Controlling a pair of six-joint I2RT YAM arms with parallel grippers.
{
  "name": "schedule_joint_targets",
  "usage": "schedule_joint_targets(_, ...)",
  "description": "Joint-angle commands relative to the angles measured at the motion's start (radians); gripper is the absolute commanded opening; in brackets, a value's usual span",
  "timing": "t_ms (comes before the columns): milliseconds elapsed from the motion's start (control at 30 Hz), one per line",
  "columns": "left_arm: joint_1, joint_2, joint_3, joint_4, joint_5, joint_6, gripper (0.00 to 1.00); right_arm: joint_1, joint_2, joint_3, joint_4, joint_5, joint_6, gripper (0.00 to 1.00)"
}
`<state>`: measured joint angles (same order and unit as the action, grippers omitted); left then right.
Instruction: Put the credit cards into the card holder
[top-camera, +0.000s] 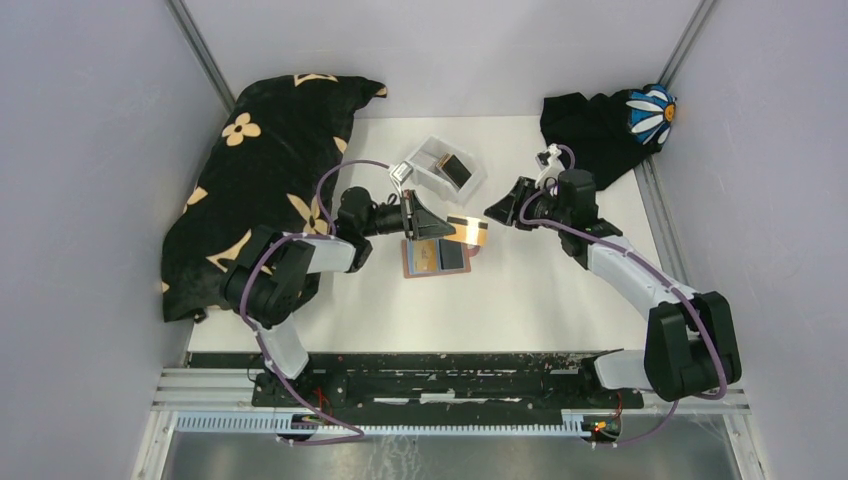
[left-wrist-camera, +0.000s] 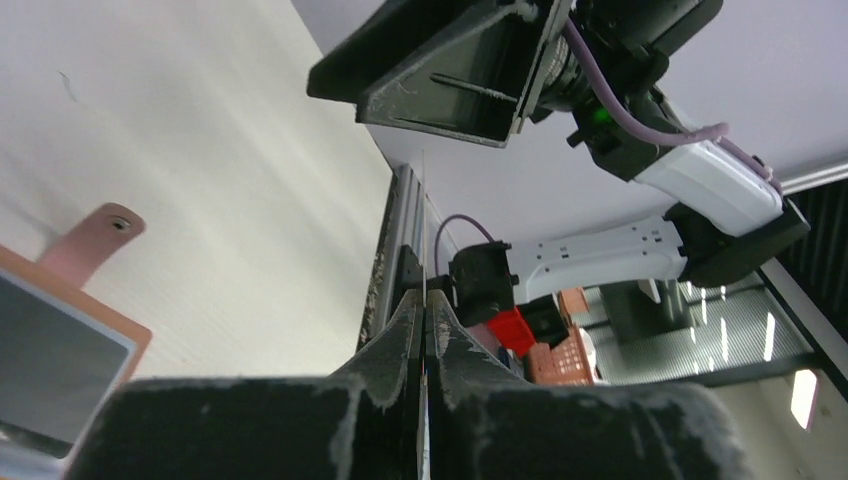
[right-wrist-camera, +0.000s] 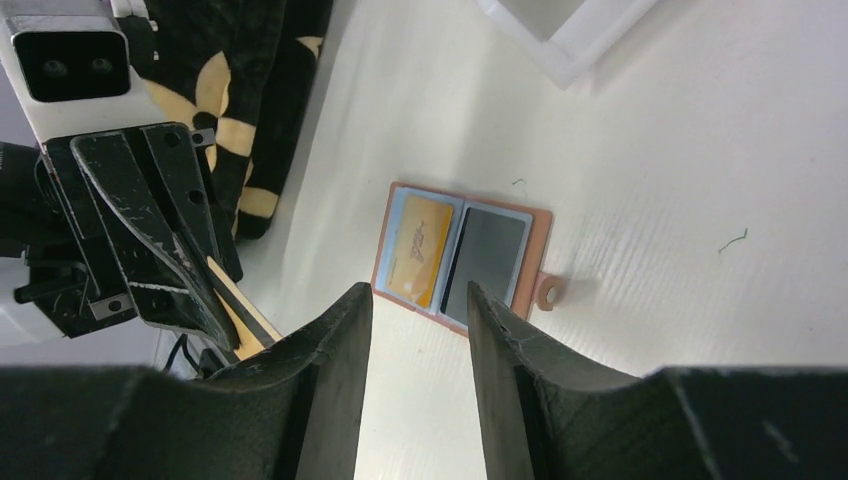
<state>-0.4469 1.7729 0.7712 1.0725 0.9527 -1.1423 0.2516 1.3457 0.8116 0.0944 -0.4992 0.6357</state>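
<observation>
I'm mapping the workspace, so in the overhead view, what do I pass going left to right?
The black flowered cushion, left gripper, gold card, right gripper, dark cloth with a daisy.

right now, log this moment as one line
left gripper: shut on striped card | right gripper: open, empty | card holder: open, gold card and dark card inside

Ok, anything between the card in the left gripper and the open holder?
Nothing visible. The gold card sits in the left gripper over the open card holder; the open right gripper is beyond the card's far end.
</observation>
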Motion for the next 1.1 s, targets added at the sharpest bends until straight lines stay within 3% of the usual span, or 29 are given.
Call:
schedule_joint_targets(0,-0.028,0.027,0.033,0.081,0.090,-0.059,0.03,0.002,-0.048,-0.015,0.048,-0.056,-0.003,0.47)
schedule_joint_targets(267,-0.032,0.022,0.051,0.016,0.106,-0.014,0.03,0.001,-0.086,-0.028,0.050,-0.040,0.005,0.47)
schedule_joint_targets(600,-0.048,0.085,0.131,-0.040,0.119,0.000,0.03,0.002,-0.068,-0.040,0.135,-0.154,0.083,0.47)
schedule_joint_targets(1067,-0.049,0.182,0.221,0.108,0.168,-0.139,0.03,0.033,-0.027,-0.051,0.153,-0.202,0.087,0.45)
